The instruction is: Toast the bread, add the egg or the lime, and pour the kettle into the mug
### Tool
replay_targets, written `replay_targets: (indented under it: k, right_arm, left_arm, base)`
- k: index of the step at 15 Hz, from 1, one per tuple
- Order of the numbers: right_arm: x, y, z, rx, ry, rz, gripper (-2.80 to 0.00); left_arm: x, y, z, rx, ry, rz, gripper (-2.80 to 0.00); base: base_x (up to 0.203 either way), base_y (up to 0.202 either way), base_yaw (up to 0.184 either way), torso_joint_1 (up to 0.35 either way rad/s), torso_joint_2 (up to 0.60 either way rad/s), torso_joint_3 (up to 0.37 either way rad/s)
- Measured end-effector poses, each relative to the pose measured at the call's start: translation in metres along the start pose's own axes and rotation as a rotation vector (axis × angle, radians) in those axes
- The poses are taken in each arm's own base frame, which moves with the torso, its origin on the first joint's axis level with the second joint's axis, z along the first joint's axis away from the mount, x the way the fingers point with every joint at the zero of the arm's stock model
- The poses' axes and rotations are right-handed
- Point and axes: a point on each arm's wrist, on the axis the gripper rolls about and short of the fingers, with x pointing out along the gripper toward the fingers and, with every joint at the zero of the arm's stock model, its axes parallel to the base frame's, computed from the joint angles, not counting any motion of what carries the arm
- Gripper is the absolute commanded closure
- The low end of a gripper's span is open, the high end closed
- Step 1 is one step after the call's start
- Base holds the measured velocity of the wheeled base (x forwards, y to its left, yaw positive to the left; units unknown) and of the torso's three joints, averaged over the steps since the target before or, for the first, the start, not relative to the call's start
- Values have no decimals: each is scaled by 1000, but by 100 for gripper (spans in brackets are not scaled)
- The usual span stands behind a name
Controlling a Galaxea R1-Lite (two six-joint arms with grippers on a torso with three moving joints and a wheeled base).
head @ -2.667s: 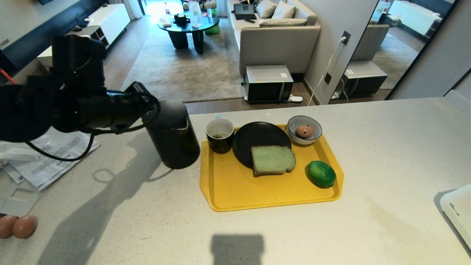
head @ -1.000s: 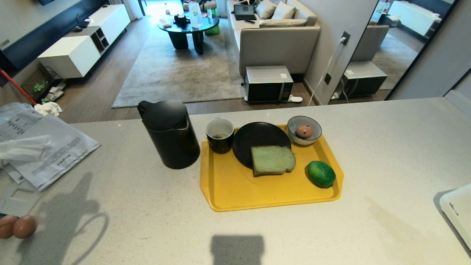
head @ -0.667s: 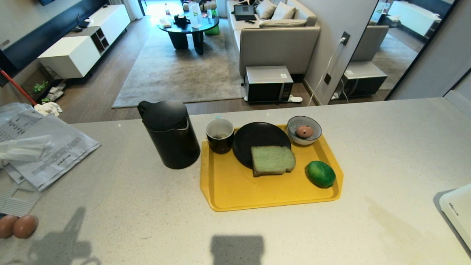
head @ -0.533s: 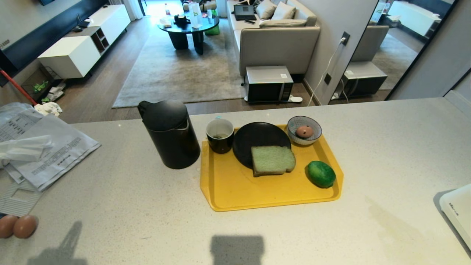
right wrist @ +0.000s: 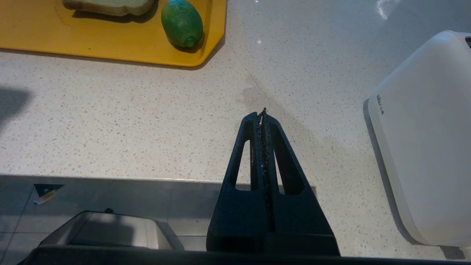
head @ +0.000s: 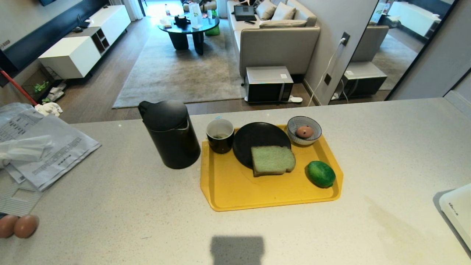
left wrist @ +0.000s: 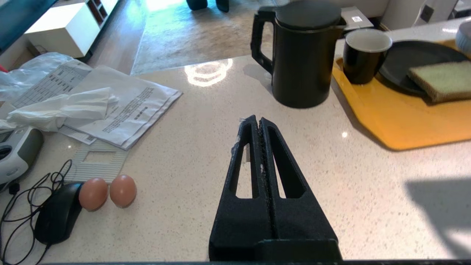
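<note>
1. Two grippers, both empty with fingers pressed together: the left gripper (left wrist: 259,120) hangs over bare counter (head: 147,206) on the near side of the tray (head: 235,191), and the right gripper (right wrist: 262,113) hangs by the counter's near edge, beside one white appliance (right wrist: 423,140).
2. Two loose eggs (head: 16,226) lie at the near left edge, well apart from the tray; wide bare counter lies between them.
3. On the tray: one lime (head: 321,174) at the right rim, and one bread (head: 272,160) slice half on one black plate (head: 257,138).
4. At the tray's far edge: one mug (head: 220,135), and one striped bowl (head: 304,129) holding a third egg (head: 304,131).
5. One kettle (head: 170,133) stands upright just left of the tray.
6. The left arm that reached the kettle earlier has gone from the head view; the things lie unmoved.
</note>
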Motion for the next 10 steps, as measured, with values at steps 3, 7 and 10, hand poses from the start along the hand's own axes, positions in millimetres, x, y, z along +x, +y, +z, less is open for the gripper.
replay_targets:
  k: [3,7,10]
  right_arm:
    - [0,0,0,0,0,1,0]
    - [0,0,0,0,0,0,0]
    - [0,0,0,0,0,0,0]
  left_arm:
    - [1,-3,-23,23,-5,-9,0]
    - [7,-6,-51,55,24,-25,0]
    - [6,-8,-66,47,145,-66,0]
  base:
    - [0,0,0,0,0,0]
    - [0,0,0,0,0,0]
    - [0,0,0,0,0,0]
